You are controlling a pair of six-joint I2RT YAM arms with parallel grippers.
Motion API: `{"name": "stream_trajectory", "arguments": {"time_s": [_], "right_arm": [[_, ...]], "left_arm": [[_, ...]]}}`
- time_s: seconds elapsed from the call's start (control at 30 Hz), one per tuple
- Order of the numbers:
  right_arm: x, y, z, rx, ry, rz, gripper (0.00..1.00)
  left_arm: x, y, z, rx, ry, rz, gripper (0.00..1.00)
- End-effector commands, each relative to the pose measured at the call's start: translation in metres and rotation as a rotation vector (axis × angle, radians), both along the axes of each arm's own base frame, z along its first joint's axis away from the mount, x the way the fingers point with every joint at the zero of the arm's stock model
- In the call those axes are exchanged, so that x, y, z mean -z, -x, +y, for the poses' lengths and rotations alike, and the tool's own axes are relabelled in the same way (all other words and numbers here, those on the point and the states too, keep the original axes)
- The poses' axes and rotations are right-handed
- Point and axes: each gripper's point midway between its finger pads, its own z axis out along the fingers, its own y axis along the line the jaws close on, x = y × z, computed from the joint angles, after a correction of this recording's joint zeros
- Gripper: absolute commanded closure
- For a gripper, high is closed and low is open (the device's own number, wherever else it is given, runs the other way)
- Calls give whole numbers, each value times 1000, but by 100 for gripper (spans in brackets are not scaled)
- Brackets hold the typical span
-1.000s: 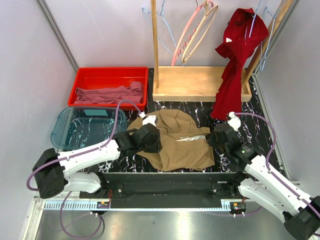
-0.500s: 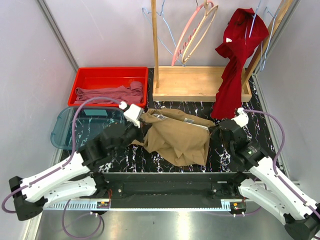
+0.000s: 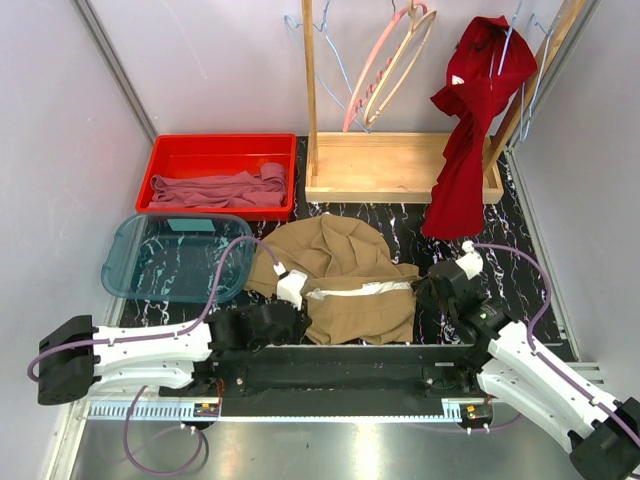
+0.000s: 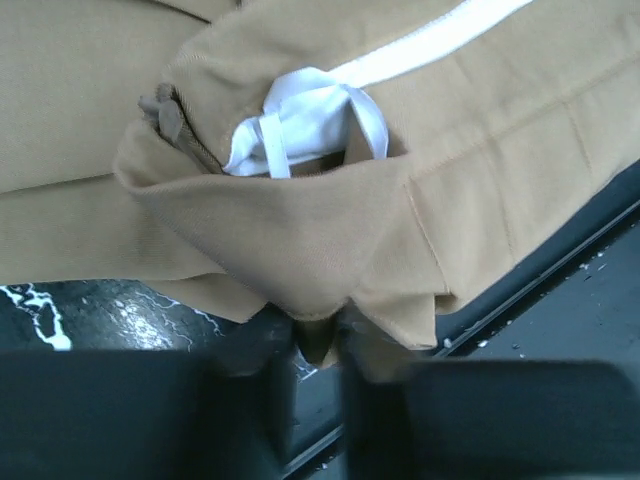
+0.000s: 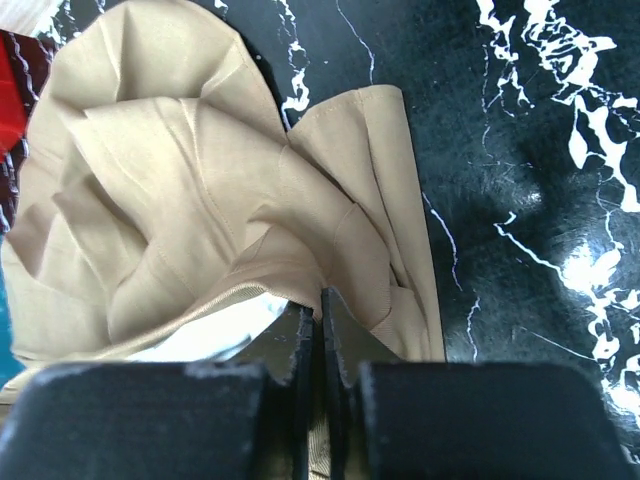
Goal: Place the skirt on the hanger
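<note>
The tan skirt (image 3: 340, 270) lies crumpled on the black marbled table between my two arms, its white inner lining showing along the near side. My left gripper (image 3: 298, 308) is shut on the skirt's near left edge; in the left wrist view a fold of the skirt (image 4: 300, 240) is pinched between the fingers, below the white tag (image 4: 300, 125). My right gripper (image 3: 424, 290) is shut on the skirt's right edge (image 5: 300, 220). Light-blue wire hangers (image 3: 335, 65) hang on the wooden rack at the back, far from both grippers.
A pink hanger (image 3: 375, 70) and a wooden hanger (image 3: 405, 60) hang on the rack, above its wooden base (image 3: 400, 165). A dark red garment (image 3: 470, 130) hangs at the back right. A red bin (image 3: 170, 150) holds mauve cloth. A clear blue container (image 3: 175, 258) stands at the left.
My left arm has swung from the skirt's upper left down to the near edge, pulling the waist with it. The skirt now lies flatter, with its white lining showing.
</note>
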Motion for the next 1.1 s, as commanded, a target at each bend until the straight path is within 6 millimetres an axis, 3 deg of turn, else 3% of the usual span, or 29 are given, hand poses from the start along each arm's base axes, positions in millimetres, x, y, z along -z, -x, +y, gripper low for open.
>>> {"name": "stream_trajectory", "arguments": {"time_s": [0.0, 0.07, 0.1, 0.23, 0.47, 0.5, 0.57, 0.6, 0.67, 0.83, 0.97, 1.07], "right_arm": [[-18, -8, 4, 9, -37, -54, 74], [-22, -8, 3, 4, -26, -57, 59], [-23, -8, 1, 7, -19, -56, 47], [-39, -9, -5, 8, 9, -93, 34], [-92, -22, 7, -89, 42, -194, 36], [-89, -26, 12, -112, 62, -171, 39], [-100, -32, 26, -181, 64, -171, 47], [-91, -34, 35, -224, 72, -130, 52], [-95, -41, 45, -262, 79, -133, 65], [-86, -53, 69, -351, 78, -98, 79], [-70, -48, 81, -400, 57, -27, 90], [-59, -36, 84, -420, 25, 3, 95]], "left_arm": [[-23, -8, -11, -87, 92, -15, 45], [-37, -12, -9, -97, 97, -44, 34], [-41, -11, -6, -88, 87, -54, 21], [-82, -19, 4, -94, 116, -145, 4], [-117, -42, 34, -281, 143, -221, 1], [-119, -44, 33, -296, 148, -213, 1], [-123, -50, 29, -309, 162, -189, 3], [-120, -52, 25, -312, 154, -173, 7], [-127, -58, 17, -308, 185, -152, 18], [-131, -70, -12, -234, 204, -138, 34], [-105, -72, -26, -205, 145, -56, 59], [-80, -65, -32, -179, 109, 25, 70]]}}
